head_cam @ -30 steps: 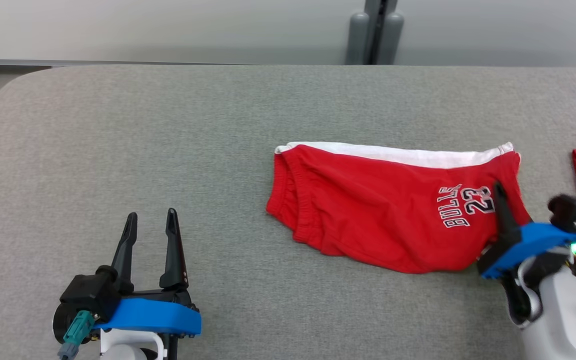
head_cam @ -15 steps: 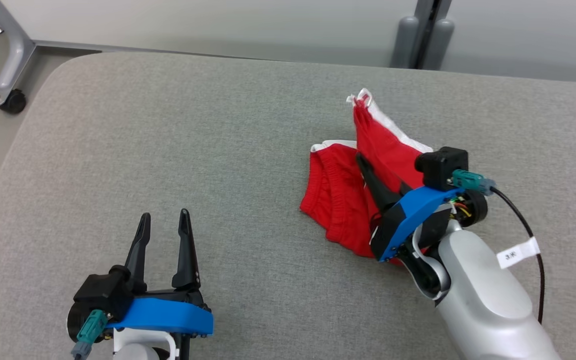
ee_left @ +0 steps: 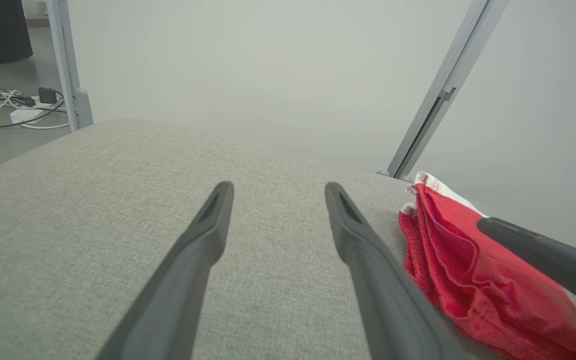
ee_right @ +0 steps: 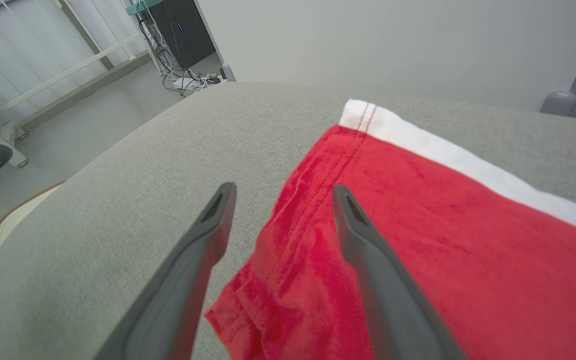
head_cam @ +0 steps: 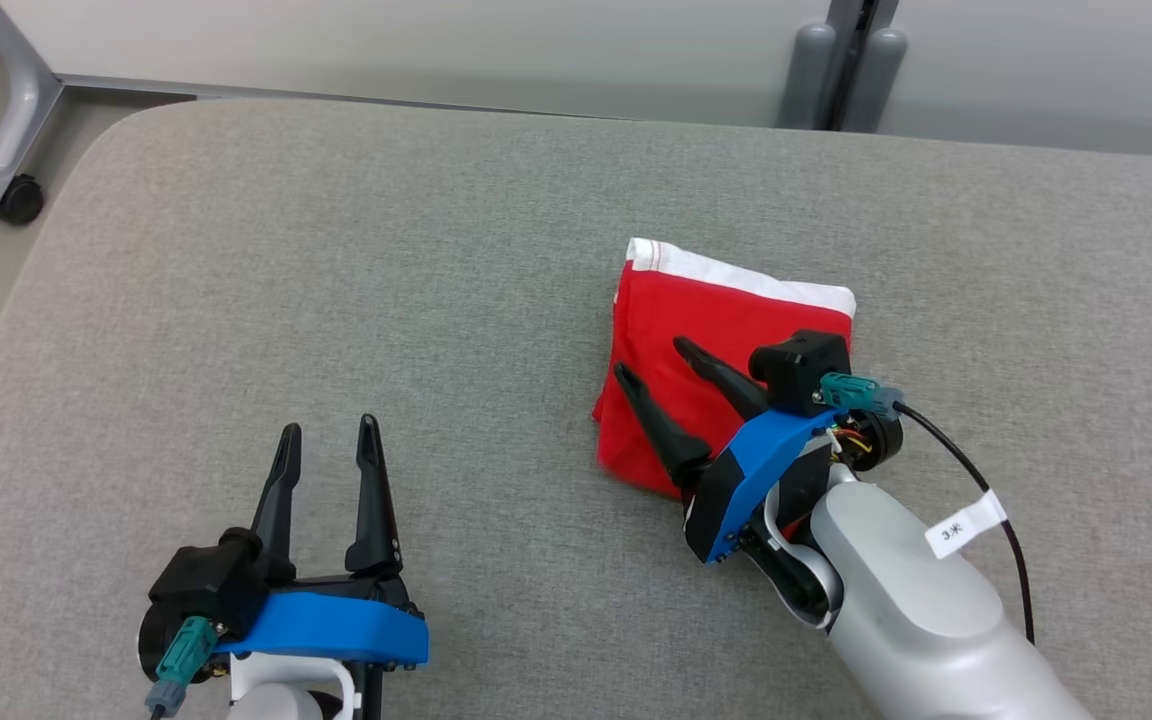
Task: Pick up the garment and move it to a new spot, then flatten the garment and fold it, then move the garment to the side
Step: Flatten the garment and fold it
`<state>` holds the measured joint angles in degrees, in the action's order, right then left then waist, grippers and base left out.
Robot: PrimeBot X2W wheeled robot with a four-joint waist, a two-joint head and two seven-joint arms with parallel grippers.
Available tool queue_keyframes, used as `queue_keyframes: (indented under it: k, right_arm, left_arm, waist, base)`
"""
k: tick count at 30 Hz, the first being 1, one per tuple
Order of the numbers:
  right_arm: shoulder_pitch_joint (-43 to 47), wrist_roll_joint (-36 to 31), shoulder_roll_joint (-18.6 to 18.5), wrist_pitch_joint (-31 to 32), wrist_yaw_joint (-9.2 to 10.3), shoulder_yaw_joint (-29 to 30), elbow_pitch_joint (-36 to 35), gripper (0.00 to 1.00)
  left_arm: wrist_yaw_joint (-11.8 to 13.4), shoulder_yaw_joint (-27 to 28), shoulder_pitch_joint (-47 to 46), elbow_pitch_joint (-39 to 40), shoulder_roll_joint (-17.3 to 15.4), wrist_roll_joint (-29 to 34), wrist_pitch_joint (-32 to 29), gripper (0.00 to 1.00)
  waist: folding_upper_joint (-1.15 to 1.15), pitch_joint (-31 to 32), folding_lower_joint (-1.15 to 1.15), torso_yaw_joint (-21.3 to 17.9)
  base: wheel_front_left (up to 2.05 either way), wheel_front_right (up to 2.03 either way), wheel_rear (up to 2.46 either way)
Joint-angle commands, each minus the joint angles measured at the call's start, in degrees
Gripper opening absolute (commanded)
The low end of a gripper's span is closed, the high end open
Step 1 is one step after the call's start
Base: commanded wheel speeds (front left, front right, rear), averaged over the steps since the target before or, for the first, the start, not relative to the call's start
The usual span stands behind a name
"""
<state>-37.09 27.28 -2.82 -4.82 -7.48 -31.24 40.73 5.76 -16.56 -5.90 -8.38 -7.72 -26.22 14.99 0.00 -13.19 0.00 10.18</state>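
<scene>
The garment (head_cam: 736, 320) is a pair of red shorts with a white band, lying folded into a compact rectangle on the grey padded table (head_cam: 336, 250). My right gripper (head_cam: 653, 358) hovers open over its near left part, fingers pointing up and left, holding nothing. In the right wrist view the right gripper (ee_right: 280, 190) straddles the left edge of the garment (ee_right: 418, 225). My left gripper (head_cam: 328, 428) stands open and empty at the lower left, well apart from the cloth. In the left wrist view, beyond the left gripper (ee_left: 275, 187), the garment (ee_left: 448, 260) lies at the right.
The table's rounded corner is at the upper left, with floor beyond. A wheeled metal leg (head_cam: 14, 150) stands there. A grey post (head_cam: 841, 70) rises behind the table's far edge. Cables (ee_left: 3, 100) lie on the floor.
The head camera has turned. My right gripper carried the garment's right side over to the left, folding it, then opened and let go. The left gripper stayed open.
</scene>
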Motion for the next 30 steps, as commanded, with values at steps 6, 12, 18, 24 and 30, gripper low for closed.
queue_keyframes:
  k: [6, 12, 18, 24, 30]
  right_arm:
    - [-1.31, -1.25, -0.22, -6.05, -0.02, 2.11, -0.82, 1.00]
    - [-0.02, -9.94, -0.25, -9.61, -0.02, 12.06, -1.81, 1.00]
    - [5.99, -18.91, -0.57, -10.33, -0.03, 23.20, -7.96, 1.00]
    - [17.95, -24.46, -0.12, -10.38, -0.02, 31.01, -17.10, 1.00]
    - [25.71, -20.87, -0.08, -10.38, -0.02, 29.69, -21.01, 1.00]
  left_arm:
    - [-0.60, 0.59, -0.29, -0.06, 0.79, 0.97, 0.27, 1.00]
    - [-1.25, 0.79, -0.18, -0.21, 1.32, 1.86, 0.26, 1.00]
    - [-2.34, 0.34, -0.39, 0.01, 1.59, 3.69, 0.26, 1.00]
    - [-3.45, 0.53, 1.01, -2.19, 1.89, 5.21, 0.26, 1.00]
    - [-2.77, 3.03, 4.26, -3.98, 1.27, 5.46, 0.27, 1.00]
  waist:
    - [0.00, 0.35, 0.00, -1.60]
    - [0.00, 0.54, 0.00, -2.29]
    - [0.00, 1.98, 0.00, -2.81]
    - [0.00, 5.62, 0.00, -5.01]
    - [0.00, 7.58, 0.00, -8.20]
  base:
    - [0.00, 0.00, 0.00]
    - [0.00, 0.00, 0.00]
    - [0.00, 0.00, 0.00]
    - [0.00, 0.00, 0.00]
    - [0.00, 0.00, 0.00]
